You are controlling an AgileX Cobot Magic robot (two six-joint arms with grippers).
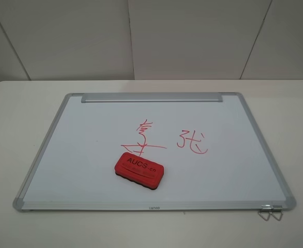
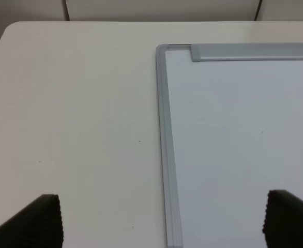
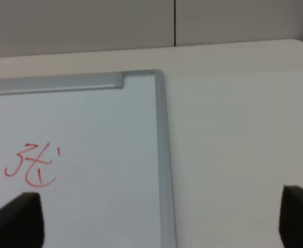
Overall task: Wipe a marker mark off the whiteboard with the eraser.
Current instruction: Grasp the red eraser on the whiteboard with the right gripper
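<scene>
**Eraser lies on the board just under the mark; both grippers released**

In your high view, the whiteboard [image 1: 89, 155] lies flat on the pale counter [image 1: 17, 119]. Its silver tray bar [image 1: 151, 97] runs along the 12 o'clock edge. The marker mark [image 1: 145, 137] sits close to the board's centre, with stacked red zigzags over a long horizontal base line. At 3 o'clock from it, clearly apart, you see the smaller red scribble [image 1: 191, 142].

The eraser [image 1: 138, 168] rests on the board at 6 o'clock from the mark, red face up with the dark "AUCS" lettering readable. It is turned slightly, so its right end sits a little nearer 6 o'clock than its left end. Its upper edge is just beside the mark's lowest strokes; you cannot tell whether they touch. Two metal clips [image 1: 270, 212] hang off the frame at the board's 5 o'clock corner.

Your left gripper [image 2: 169, 222] is released, its black fingertips [image 2: 43, 222] spread wide and nothing between them. It hangs over the board's left frame rail, with bare counter to one side and white board to the other.

Your right gripper [image 3: 160, 217] is also released and empty, and it straddles the right frame rail. The smaller scribble shows on the board in that wrist view too.
</scene>
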